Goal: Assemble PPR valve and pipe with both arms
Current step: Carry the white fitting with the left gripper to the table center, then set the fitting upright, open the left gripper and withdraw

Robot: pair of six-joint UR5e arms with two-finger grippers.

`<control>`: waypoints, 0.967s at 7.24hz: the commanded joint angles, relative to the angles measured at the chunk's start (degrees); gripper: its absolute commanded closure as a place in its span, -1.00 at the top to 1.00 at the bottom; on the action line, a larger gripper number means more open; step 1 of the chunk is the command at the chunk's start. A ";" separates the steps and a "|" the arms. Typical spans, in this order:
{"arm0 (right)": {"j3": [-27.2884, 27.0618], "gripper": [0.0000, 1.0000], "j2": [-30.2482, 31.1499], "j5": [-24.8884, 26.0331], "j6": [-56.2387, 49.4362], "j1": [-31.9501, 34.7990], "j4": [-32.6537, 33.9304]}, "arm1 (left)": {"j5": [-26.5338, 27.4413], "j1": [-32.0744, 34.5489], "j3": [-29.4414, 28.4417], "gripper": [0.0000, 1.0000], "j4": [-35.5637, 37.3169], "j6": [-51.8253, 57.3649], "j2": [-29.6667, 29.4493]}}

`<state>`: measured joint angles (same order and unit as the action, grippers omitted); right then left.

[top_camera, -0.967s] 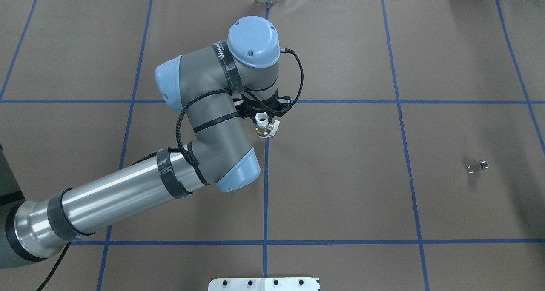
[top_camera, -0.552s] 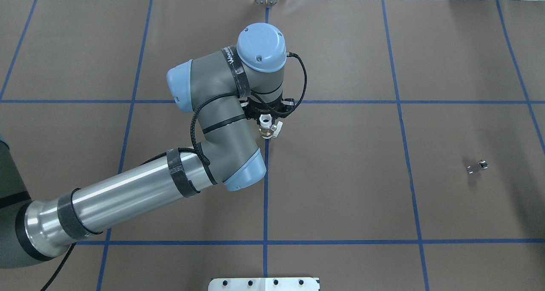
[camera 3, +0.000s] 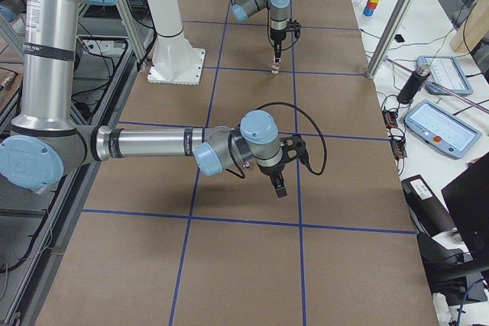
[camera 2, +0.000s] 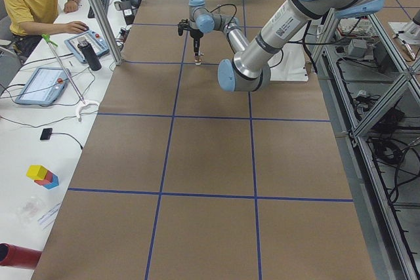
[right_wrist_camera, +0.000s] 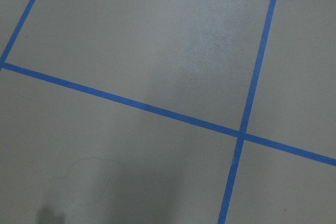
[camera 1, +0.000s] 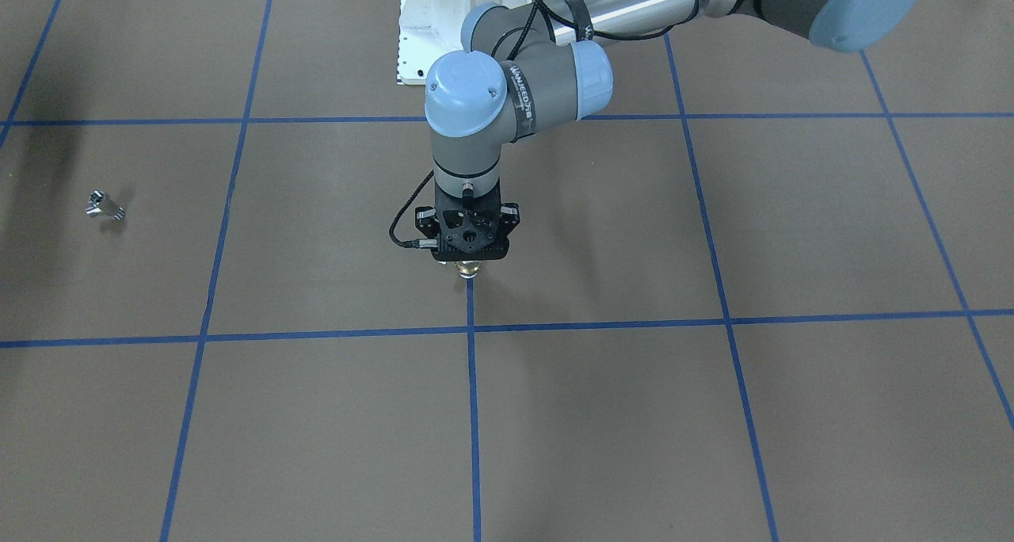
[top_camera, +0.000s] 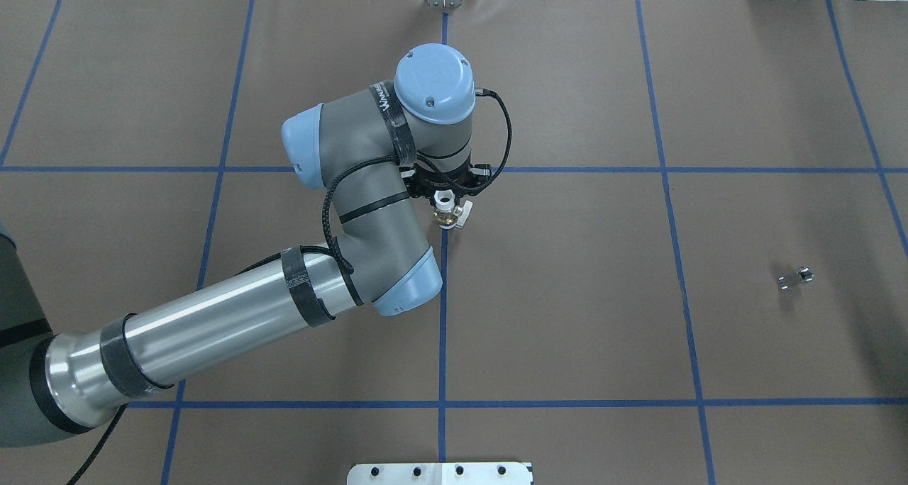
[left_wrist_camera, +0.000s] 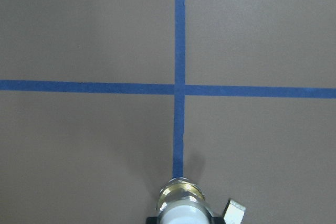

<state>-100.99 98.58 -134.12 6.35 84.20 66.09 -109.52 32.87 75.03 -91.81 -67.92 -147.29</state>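
My left gripper point(top_camera: 444, 200) is shut on the PPR valve point(top_camera: 447, 214), which has a white end, a brass middle and a white side lever. It holds the valve upright over a blue tape line near the table's central crossing. The valve also shows in the left wrist view point(left_wrist_camera: 181, 203) and its brass tip in the front view point(camera 1: 469, 269). I cannot tell whether it touches the table. The pipe point(top_camera: 795, 278), a tiny silver stub, lies alone on the table far to the right, and in the front view point(camera 1: 104, 206). My right gripper point(camera 3: 279, 187) shows only in the exterior right view; I cannot tell its state.
The white bolted pedestal point(top_camera: 440, 473) stands at the table's near edge. Blue tape lines point(top_camera: 443, 315) divide the brown table cover. An operator point(camera 2: 33, 4) sits at a side desk with tablets. Aluminium frame posts point(camera 3: 393, 17) stand along the table's edge.
My left arm has moved a little to the right with the valve in its grip, mostly early on. The pipe has not moved.
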 commanded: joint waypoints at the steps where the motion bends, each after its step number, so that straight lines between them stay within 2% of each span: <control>1: 0.00 0.98 0.12 -0.09 -0.02 0.00 0.00 | 0.53 0.00 0.37 1.00 -0.04 0.42 0.25; 3: -0.09 0.98 0.20 -0.09 0.07 0.00 0.00 | 0.79 0.00 1.86 1.00 0.66 0.60 0.08; 4: -0.09 0.98 0.21 -0.17 0.07 0.00 -0.09 | 0.45 0.78 7.70 1.00 3.01 2.34 1.99; 5: -0.09 0.98 0.21 -0.26 0.24 0.00 -0.09 | 0.44 1.75 15.59 1.00 8.95 6.36 5.05; 6: -0.52 0.98 0.29 -0.44 2.42 0.00 -0.17 | 0.44 2.02 27.76 1.00 12.75 10.58 13.18; 7: -1.57 0.98 0.29 -0.53 6.01 -0.35 -0.70 | 0.36 3.24 38.85 1.00 13.58 15.49 22.39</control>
<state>-101.60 98.85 -134.51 8.83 84.10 65.84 -109.08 34.94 100.19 -80.91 -58.13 -135.08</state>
